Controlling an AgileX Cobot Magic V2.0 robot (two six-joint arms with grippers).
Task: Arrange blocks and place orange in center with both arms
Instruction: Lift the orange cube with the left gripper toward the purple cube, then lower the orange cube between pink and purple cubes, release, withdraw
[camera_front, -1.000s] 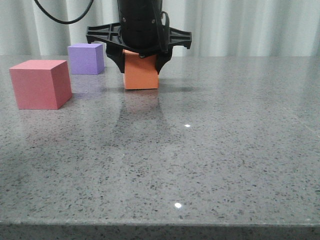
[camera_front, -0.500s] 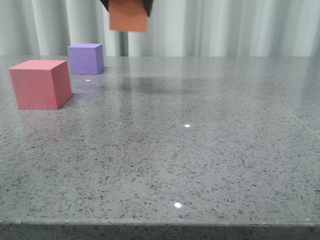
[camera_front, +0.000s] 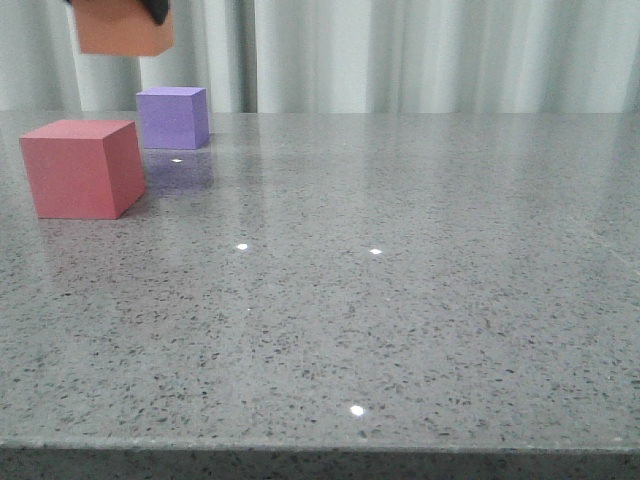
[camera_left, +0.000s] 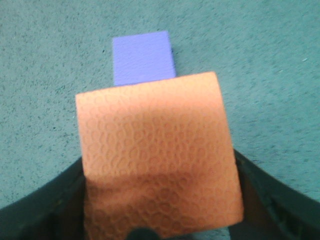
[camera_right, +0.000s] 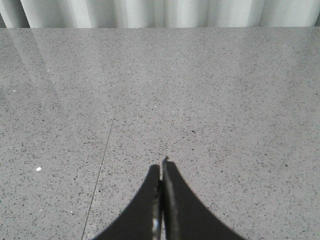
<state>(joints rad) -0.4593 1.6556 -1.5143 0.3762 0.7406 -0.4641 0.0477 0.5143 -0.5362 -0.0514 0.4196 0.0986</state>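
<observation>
Evidently the left gripper (camera_left: 160, 220) is clamped on the orange cube (camera_left: 157, 155), carrying it aloft above the purple cube (camera_left: 143, 57). Next it needs lowering between purple and red cube (camera_front: 80, 167). The right gripper (camera_right: 161, 200) rests closed.

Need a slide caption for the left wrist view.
Left gripper holds the orange cube aloft, above the purple cube.

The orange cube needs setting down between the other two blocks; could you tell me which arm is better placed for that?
Left. Its end effector already holds the orange cube aloft above the purple cube; the right end effector is shut and empty.
</observation>
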